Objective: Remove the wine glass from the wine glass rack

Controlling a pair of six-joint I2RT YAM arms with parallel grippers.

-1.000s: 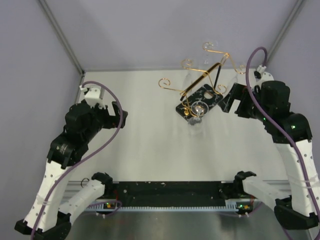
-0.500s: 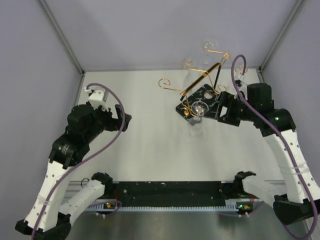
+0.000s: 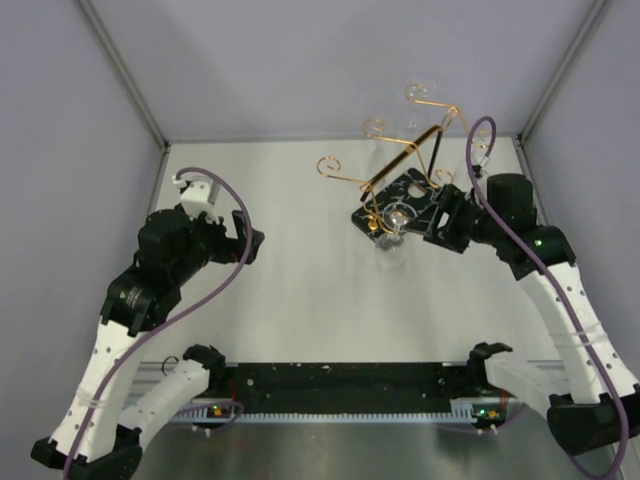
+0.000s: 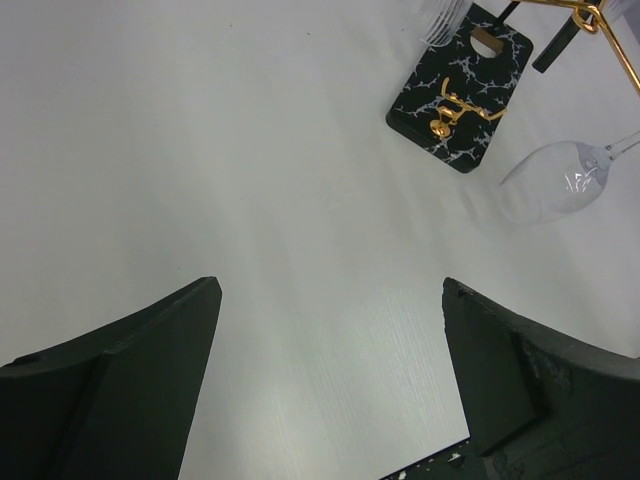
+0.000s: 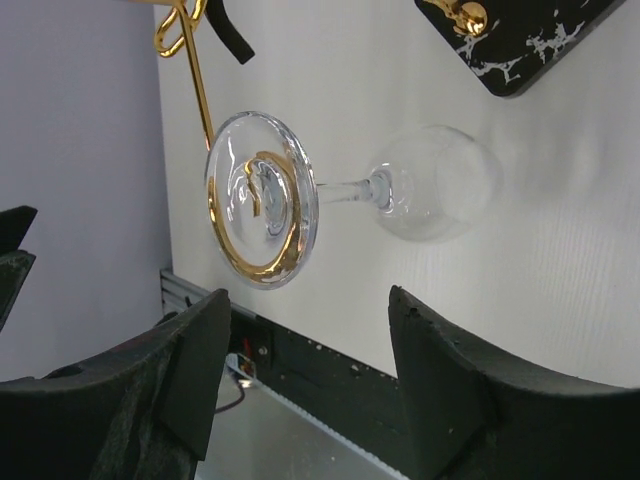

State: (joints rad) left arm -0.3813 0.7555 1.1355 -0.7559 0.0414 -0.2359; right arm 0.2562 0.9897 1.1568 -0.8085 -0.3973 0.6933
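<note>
Right end effector [image 5: 305, 330]: fingers partly apart and holding nothing. It is held high above the right end of the rack's base.
Left end effector [image 4: 330, 300]: fingers spread wide and empty, hovering over the bare surface [image 3: 300, 200].
Wine glass [image 5: 430, 185]: hangs upside down on the wine glass rack [image 3: 400, 165]. Its round foot sits on a gold spiral arm end, and the bowl is below, just off the edge of the base.
Glass to right end effector: the foot lies just ahead of the gap between the two fingers and touches neither.
Glass to left end effector: well apart, at the far right edge of the left wrist view.
Bowl and surface: cannot tell whether they touch.
Rack: gold wire on a black, white-veined base, standing on the surface towards the far right.
</note>
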